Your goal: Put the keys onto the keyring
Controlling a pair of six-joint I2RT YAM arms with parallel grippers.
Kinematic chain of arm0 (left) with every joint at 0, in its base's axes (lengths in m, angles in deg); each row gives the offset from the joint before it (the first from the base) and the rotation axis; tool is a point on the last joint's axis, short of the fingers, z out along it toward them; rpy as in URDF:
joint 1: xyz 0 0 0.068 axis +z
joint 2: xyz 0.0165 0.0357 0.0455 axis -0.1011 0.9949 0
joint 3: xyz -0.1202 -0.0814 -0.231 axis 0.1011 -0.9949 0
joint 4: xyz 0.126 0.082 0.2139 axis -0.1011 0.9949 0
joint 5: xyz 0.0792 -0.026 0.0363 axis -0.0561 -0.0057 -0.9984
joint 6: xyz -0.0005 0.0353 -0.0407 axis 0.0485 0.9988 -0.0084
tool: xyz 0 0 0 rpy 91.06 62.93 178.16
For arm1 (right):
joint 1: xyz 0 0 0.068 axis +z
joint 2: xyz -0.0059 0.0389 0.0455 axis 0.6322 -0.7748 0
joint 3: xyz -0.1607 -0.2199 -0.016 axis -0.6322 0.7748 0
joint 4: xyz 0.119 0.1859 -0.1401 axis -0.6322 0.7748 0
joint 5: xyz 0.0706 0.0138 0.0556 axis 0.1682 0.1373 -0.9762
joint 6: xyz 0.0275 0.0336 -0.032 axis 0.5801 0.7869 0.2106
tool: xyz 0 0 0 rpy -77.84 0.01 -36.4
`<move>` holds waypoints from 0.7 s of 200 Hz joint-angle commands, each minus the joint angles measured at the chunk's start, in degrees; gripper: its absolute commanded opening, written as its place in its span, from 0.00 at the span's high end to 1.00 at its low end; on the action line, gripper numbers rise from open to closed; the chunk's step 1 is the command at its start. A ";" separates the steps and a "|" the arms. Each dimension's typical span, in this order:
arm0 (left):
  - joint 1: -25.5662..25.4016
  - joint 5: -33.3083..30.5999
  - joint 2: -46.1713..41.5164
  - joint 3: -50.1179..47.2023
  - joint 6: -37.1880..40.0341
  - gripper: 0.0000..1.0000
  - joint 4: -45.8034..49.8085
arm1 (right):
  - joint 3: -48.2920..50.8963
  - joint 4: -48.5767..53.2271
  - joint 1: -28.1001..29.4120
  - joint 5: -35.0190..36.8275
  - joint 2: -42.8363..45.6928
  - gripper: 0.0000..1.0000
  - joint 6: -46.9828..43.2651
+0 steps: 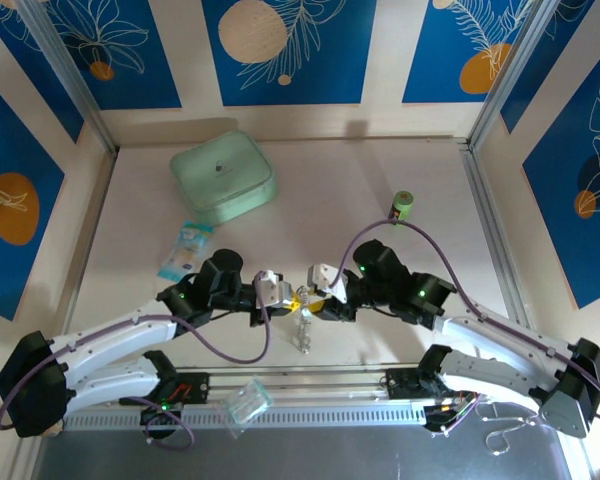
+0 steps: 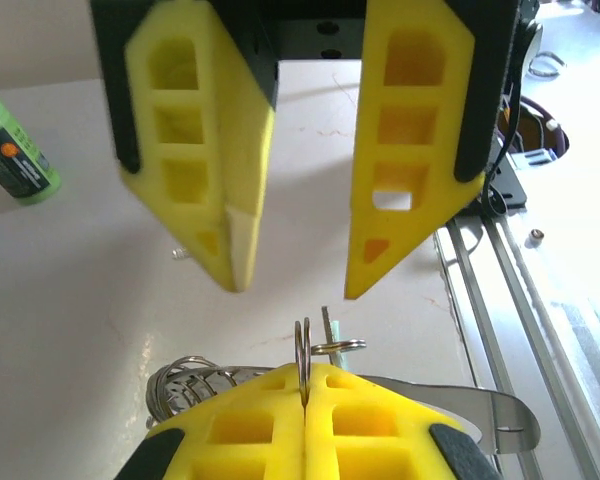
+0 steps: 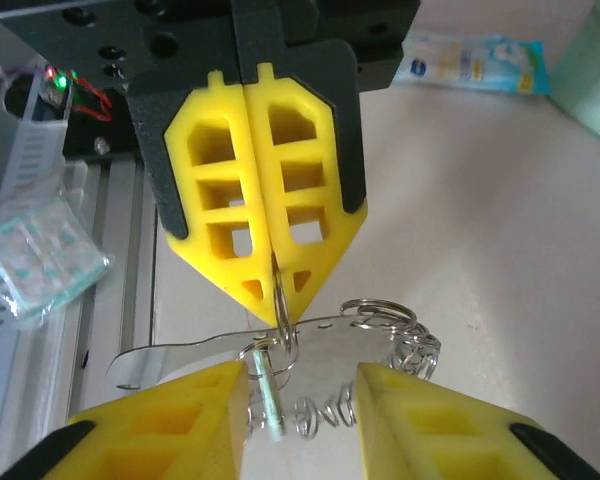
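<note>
The white-and-black left arm (image 1: 110, 340) and the matching right arm (image 1: 500, 340) each sweep inward from the outer near corners. Their black wrists are held well above the middle of the table and face each other.

The left gripper (image 1: 294, 296) (image 2: 305, 375) (image 3: 280, 300) has its yellow lattice fingers (image 3: 230, 190) pressed flat together, with a thin silver metal ring (image 2: 302, 345) (image 3: 282, 292) pinched edge-on at their tips.

The right gripper (image 1: 320, 300) (image 2: 295, 285) (image 3: 300, 380) points at it nose to nose. Its yellow fingers (image 2: 195, 170) are partly open, one tip on either side of the left gripper's tips, not touching them.
</note>
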 commanded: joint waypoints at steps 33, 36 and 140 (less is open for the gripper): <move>-0.32 2.25 -2.31 -4.79 -6.17 1.00 -13.14 | 7.89 -10.18 -0.12 -4.48 2.83 0.60 9.84; -0.32 2.26 -2.33 -4.79 -6.18 1.00 -13.14 | 8.05 -10.49 -0.12 -4.44 2.74 0.60 9.93; -0.32 4.07 -2.22 -5.23 -5.21 1.00 -13.66 | 7.19 -9.45 -0.13 -5.18 7.11 0.62 6.85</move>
